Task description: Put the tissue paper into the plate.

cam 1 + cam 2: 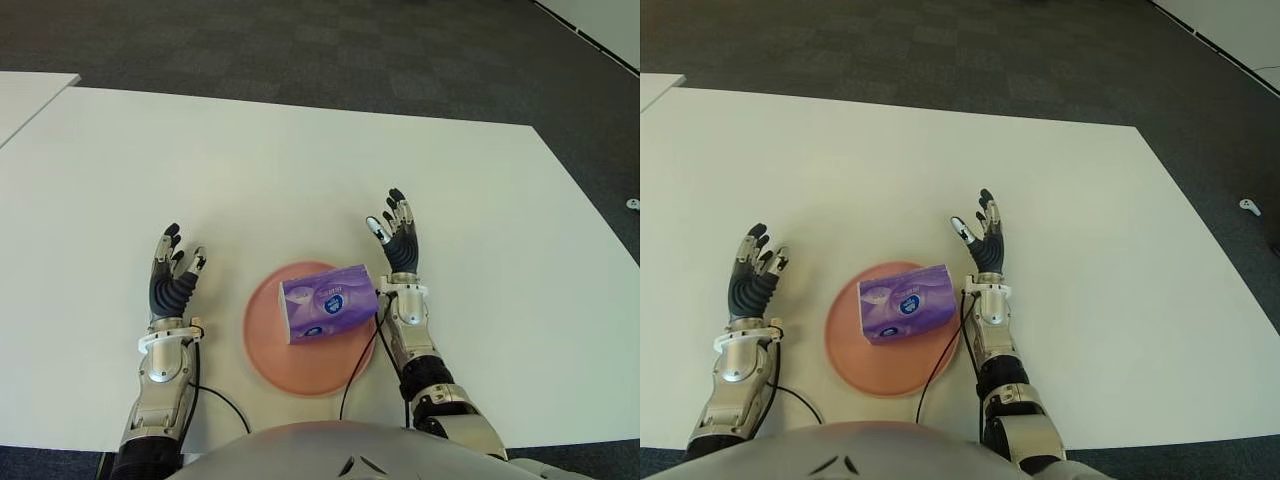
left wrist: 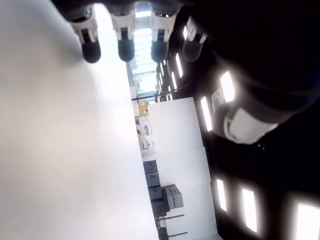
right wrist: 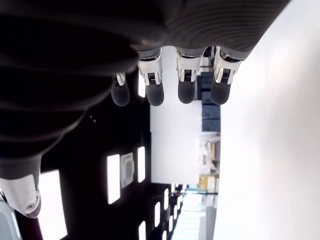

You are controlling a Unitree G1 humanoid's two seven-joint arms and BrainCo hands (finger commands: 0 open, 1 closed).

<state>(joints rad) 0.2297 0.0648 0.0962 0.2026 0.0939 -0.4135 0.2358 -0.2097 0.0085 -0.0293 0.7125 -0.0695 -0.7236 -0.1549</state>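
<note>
Nearest the head camera is the grey curve of the robot's own torso (image 1: pixel 330 450), with thin black cables (image 1: pixel 360 365) running from it across the counter edge. Just beyond lies the round salmon-pink plate (image 1: pixel 268 355), and the tissue paper (image 1: pixel 328 302) sits inside it: a soft purple pack lying flat toward the plate's far right side, one end reaching over the rim. The pack carries a round blue-and-white logo and white lettering, too small to read.

The right hand (image 1: pixel 398 240) is just beside the pack's right end, palm facing inward, its fingers (image 3: pixel 186 85) spread and straight, holding nothing. The left hand (image 1: pixel 173 275) shows left of the plate, apart from it, fingers (image 2: pixel 125 46) likewise extended and loosely spread, empty.

The counter (image 1: pixel 300 170) is a plain white tabletop; a second white surface (image 1: pixel 30 95) shows at the far left corner. Past it the floor is dark grey carpet (image 1: pixel 300 45). The wrist views show rows of bright ceiling lights and a pale wall with stacked boxes.
</note>
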